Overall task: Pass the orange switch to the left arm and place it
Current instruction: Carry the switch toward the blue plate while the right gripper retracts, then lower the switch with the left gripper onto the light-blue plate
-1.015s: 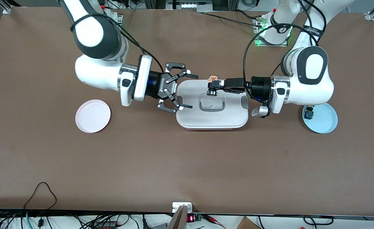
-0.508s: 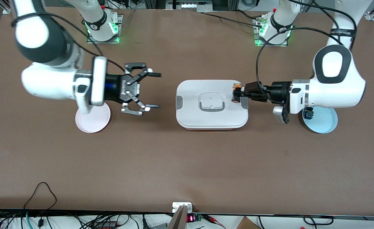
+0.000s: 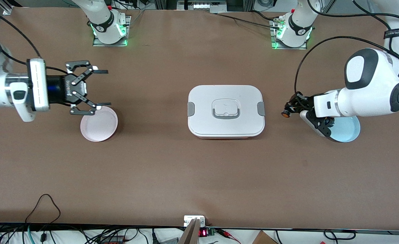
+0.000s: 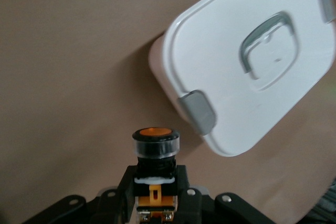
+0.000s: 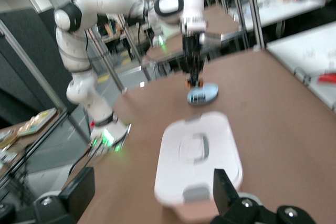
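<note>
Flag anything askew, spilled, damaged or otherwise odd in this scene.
Nothing stands out. The box sits square with its lid on, the left gripper holds the orange switch over the table beside the box, and the open right gripper is above the pink plate.

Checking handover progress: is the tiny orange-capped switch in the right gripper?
No, the left gripper holds the orange-capped switch; the right gripper is open.

The brown table (image 3: 199,176) carries the white box (image 3: 226,127) at its middle. A pink plate (image 3: 99,127) lies toward the right arm's end. A blue plate (image 3: 346,132) lies toward the left arm's end.
</note>
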Tool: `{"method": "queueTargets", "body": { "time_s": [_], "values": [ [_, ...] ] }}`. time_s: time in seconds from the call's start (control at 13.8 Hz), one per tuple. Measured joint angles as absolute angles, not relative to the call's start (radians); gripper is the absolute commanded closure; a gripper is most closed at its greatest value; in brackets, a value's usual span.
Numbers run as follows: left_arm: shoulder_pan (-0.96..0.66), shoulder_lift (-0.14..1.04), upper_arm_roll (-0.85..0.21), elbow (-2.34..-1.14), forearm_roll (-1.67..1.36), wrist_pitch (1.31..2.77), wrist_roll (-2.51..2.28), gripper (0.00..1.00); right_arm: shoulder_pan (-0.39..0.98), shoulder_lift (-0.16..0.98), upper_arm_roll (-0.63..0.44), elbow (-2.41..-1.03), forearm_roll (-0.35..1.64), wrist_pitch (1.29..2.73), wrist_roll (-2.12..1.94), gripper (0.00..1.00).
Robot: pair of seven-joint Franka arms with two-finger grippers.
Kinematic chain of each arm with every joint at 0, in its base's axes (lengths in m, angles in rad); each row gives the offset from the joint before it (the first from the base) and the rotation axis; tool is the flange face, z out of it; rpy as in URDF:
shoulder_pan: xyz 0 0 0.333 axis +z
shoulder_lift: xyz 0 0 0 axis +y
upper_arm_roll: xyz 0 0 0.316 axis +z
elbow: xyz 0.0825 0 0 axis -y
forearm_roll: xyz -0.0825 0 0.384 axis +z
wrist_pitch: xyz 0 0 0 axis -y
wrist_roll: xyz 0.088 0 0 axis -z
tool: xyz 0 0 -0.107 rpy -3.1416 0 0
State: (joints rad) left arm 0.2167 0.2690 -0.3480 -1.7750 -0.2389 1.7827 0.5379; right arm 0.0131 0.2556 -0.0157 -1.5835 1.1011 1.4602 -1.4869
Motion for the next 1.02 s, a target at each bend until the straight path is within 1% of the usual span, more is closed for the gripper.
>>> {"method": "queueTargets", "body": {
  "time_s": [0.36,0.44,0.58,0.8,1.02],
  "values": [
    [0.234,0.288,-0.345,-1.774,0.134,1.782,0.788,0.80,0.022,0.209,-0.022,-1.581,0.768,1.463,-1.350,0.00],
    [0.242,0.298,-0.343,-1.774,0.182,1.782,0.872,0.81,0.027,0.196,-0.022,-1.579,0.704,1.469,-1.298,0.00],
    [0.265,0.325,-0.342,-1.775,0.215,1.782,1.042,0.81,0.051,0.160,-0.020,-1.576,0.568,1.483,-1.176,0.00],
    [0.288,0.360,-0.341,-1.774,0.244,1.801,1.232,0.84,0.118,0.109,-0.016,-1.574,0.339,1.491,-0.905,0.00],
    [0.318,0.384,-0.340,-1.777,0.295,1.830,1.366,0.84,0.150,0.091,-0.014,-1.575,0.150,1.491,-0.732,0.00]
  ]
}}
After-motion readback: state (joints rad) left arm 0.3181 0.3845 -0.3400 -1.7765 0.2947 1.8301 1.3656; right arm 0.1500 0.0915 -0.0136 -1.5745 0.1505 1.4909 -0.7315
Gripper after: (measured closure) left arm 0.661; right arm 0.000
